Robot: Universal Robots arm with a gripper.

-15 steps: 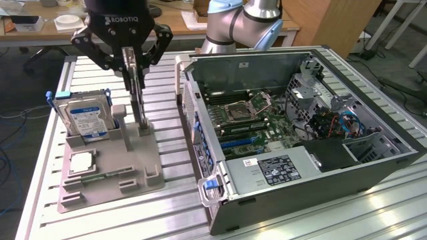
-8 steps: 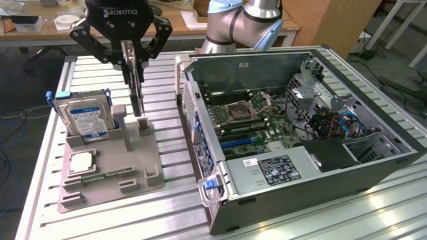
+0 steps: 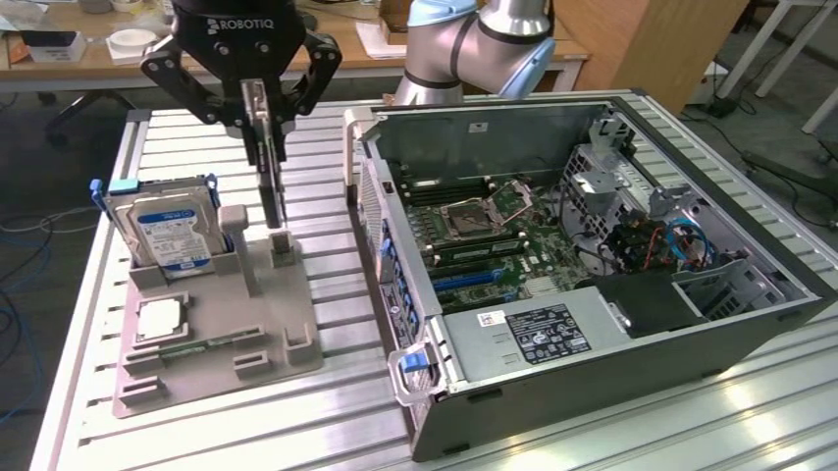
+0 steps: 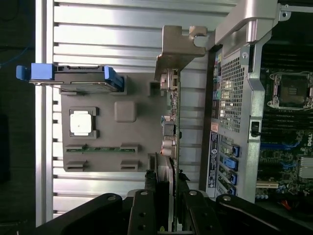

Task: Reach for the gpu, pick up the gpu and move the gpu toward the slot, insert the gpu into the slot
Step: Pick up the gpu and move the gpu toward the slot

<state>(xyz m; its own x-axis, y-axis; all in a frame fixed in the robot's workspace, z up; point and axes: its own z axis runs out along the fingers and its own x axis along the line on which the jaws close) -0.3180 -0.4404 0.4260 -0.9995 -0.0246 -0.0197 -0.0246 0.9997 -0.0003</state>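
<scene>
Exterior view: the claw (image 3: 262,113) is clamped on the gpu (image 3: 271,186), which hangs upright and edge-on over the grey tray (image 3: 262,334) on the worktop (image 3: 629,432). I cannot tell whether its lower edge touches the tray post. The hard drive (image 3: 168,231) stands at nine o'clock from the card, and the open case (image 3: 590,383) is at three o'clock.

Wrist view: the claw's fingers (image 4: 145,210) pinch the gpu (image 4: 172,127). Its silver bracket (image 4: 175,49) is at the far end. The card sits between the tray (image 4: 137,142) and the case (image 4: 234,98).

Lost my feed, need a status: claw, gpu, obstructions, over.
Copy: claw shut on gpu. Card upright over grey holder, outside the case. Nearby hard drive stands apart.
</scene>
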